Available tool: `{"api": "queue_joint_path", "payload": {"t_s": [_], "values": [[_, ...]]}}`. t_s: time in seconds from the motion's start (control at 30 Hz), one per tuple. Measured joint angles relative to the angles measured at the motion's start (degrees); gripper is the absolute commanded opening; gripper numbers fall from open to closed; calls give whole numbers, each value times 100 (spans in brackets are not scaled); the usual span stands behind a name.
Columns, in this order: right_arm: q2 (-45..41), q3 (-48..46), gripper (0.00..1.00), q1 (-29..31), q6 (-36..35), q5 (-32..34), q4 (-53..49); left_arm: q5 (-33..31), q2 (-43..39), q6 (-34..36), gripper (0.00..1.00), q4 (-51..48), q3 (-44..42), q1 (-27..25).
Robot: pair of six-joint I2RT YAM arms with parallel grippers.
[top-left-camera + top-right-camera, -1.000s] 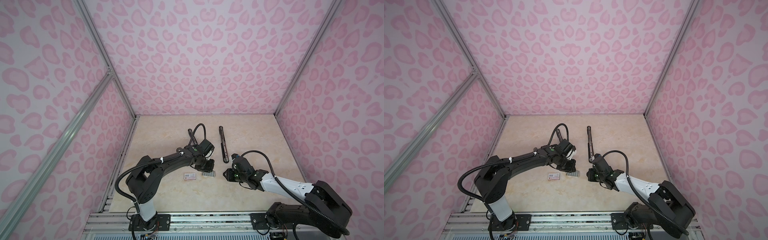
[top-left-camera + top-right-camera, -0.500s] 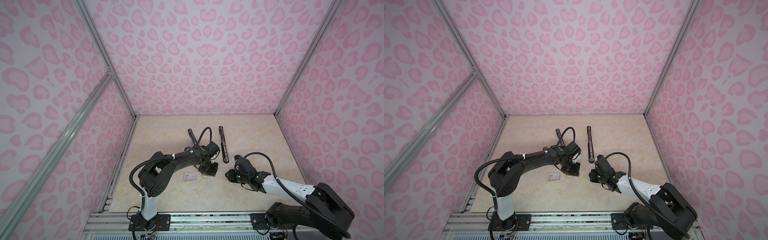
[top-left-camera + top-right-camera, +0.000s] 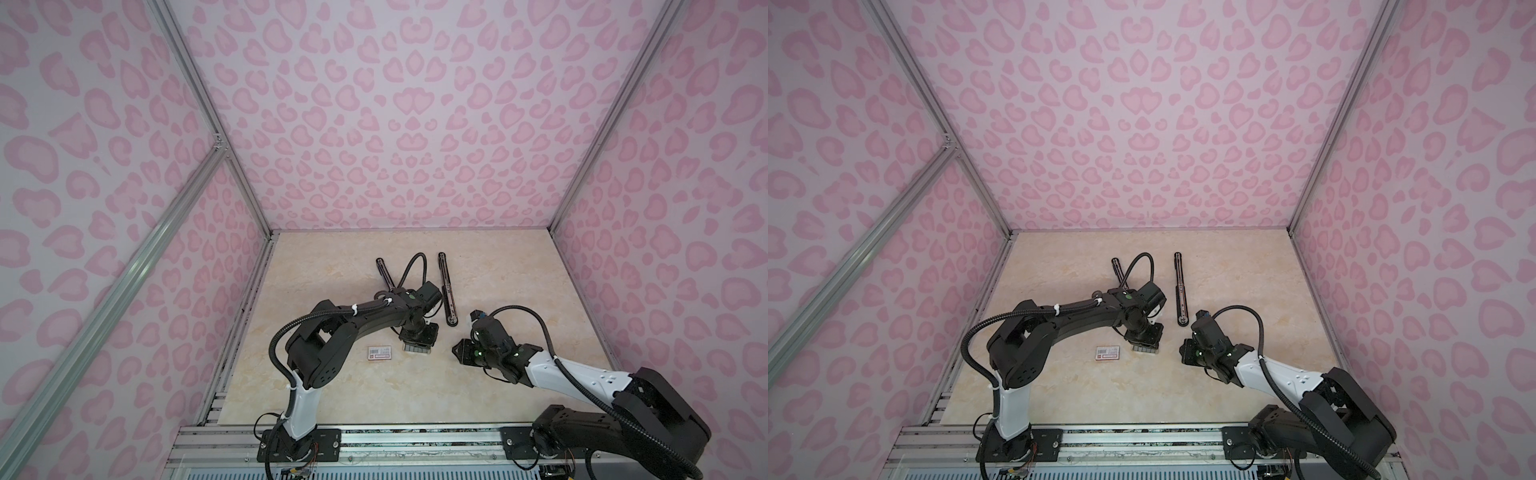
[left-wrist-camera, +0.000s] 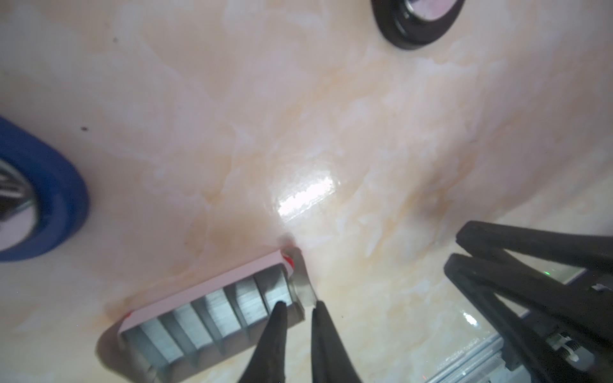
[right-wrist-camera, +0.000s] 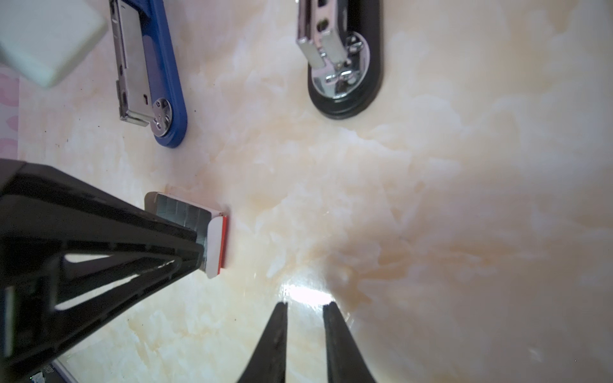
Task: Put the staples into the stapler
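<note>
You see a glossy cream marble-look tabletop, brushed grey metal staple strips, and shiny chrome on the blue plastic stapler.

We recorded two black arms with white link covers, corrugated black conduits, white zip ties, green indicator lights and tapered black fingers.

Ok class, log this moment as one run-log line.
left gripper: tips astride end of tray, grip unclear | right gripper: slightly open, empty, above table | staples: in tray | blue stapler, black stapler: lying open
</note>
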Motion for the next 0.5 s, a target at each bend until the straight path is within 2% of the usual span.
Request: {"api": "queue_joint_path", "payload": {"t_s": [0.5], "values": [[-149, -201, 22, -15, 94, 2, 31, -109, 216, 33, 20, -140, 205, -4]]}}
